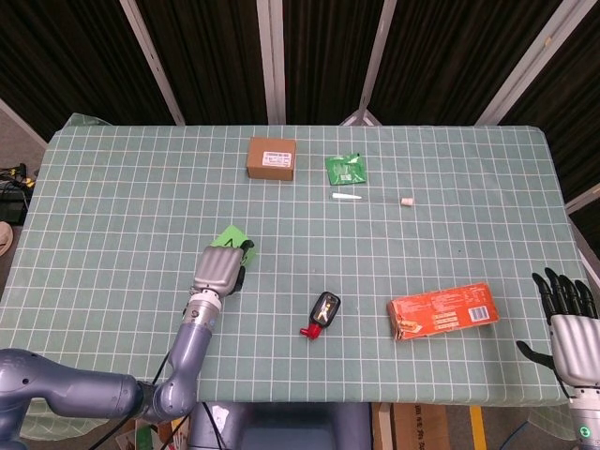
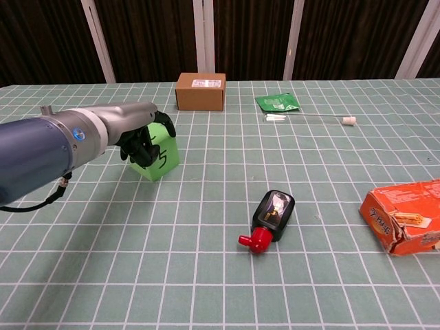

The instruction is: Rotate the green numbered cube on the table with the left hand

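The left robot hand [image 2: 141, 137] is gripping the green numbered cube [image 2: 159, 154], fingers curled over its top and side. The cube is sitting on the counter [image 1: 141, 187] in the left half, nearer the front edge than the back, one corner turned toward the front. Judged step: the rotation is under way. The next move is calling for a further wrist turn, then release. The right robot hand [image 1: 568, 319] is hanging off the front right corner, fingers apart, holding nothing.

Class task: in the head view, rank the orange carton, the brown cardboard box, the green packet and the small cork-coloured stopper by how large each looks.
1. orange carton
2. brown cardboard box
3. green packet
4. small cork-coloured stopper
The carton lies nearer the camera, which may add to its apparent size.
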Tool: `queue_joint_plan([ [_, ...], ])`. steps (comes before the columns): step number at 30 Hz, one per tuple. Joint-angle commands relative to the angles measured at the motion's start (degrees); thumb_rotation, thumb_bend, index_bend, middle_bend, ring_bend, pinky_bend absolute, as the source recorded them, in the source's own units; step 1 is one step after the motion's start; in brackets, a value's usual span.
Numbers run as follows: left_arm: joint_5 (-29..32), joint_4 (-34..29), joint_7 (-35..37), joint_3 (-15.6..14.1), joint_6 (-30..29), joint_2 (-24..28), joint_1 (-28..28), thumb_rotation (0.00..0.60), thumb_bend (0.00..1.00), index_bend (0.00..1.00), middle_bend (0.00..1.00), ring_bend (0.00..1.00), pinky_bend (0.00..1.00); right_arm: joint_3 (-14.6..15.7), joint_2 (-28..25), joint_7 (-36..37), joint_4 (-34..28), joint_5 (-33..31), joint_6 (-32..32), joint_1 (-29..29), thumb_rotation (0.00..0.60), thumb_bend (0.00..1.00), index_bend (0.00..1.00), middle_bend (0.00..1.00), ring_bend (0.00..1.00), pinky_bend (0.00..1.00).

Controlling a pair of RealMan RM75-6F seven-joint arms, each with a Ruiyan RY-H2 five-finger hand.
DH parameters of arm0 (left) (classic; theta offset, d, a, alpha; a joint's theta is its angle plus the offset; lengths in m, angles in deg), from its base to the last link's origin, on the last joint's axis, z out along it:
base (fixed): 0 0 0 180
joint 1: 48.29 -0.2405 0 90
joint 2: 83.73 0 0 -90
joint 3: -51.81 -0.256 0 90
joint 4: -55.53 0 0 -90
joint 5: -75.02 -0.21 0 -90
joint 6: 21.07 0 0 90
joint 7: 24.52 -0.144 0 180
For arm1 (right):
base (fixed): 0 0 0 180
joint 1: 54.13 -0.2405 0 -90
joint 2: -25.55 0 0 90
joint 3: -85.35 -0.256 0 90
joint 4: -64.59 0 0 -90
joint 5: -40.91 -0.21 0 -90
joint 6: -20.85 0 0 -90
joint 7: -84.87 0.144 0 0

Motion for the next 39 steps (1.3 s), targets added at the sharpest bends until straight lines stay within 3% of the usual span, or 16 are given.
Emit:
queue_joint_plan([
  [1, 1.3, 1.2, -1.1, 0.9, -0.6, -0.4, 0.5, 0.6, 0.78, 0.22, 0.81, 0.58, 0.5, 0.0, 0.0, 0.0, 0.0, 0.0, -0.2, 0.1, 0.6, 0.04, 0.07, 0.0, 0.0, 0.0],
  [13, 2.6, 2.0, -4.5, 2.7, -4.1, -1.5, 1.7, 0.6, 0.78, 0.22, 0.81, 0.58, 0.5, 0.0, 0.3, -0.4, 0.0, -0.1, -0.2, 0.0, 0.6, 0.05, 0.06, 0.0, 0.0, 0.0],
  [22, 11.4, 0.6, -15.0, 3.9, -10.6, -1.7, 2.9, 0.6, 0.77, 0.22, 0.8, 0.58, 0.5, 0.2, 0.1, 0.0, 0.1, -0.1, 0.0, 0.0, 0.6, 0.04, 0.06, 0.0, 0.0, 0.0],
  [27, 3.9, 0.8, -8.3, 3.8, -9.9, -1.2, 1.4, 0.6, 0.77, 0.23, 0.79, 0.58, 0.5, 0.2, 0.1, 0.1, 0.1, 0.1, 0.0, 0.0, 0.6, 0.04, 0.06, 0.0, 0.0, 0.0],
  [35, -12.5, -2.4, 5.7, -0.6, -8.5, 4.6, -4.8, 0.6, 0.77, 0.23, 0.79, 0.58, 0.5, 0.3, 0.2, 0.0, 0.3, -0.1, 0.6, -0.2, 0.6, 0.04, 0.06, 0.0, 0.0, 0.0],
  [39, -15.4, -7.3, 8.1, -3.7, -7.6, 10.2, -8.3, 0.6, 0.77, 0.23, 0.79, 0.58, 0.5, 0.4, 0.2, -0.1, 0.0, 0.0, 0.3, -0.1, 0.6, 0.04, 0.06, 0.0, 0.0, 0.0],
])
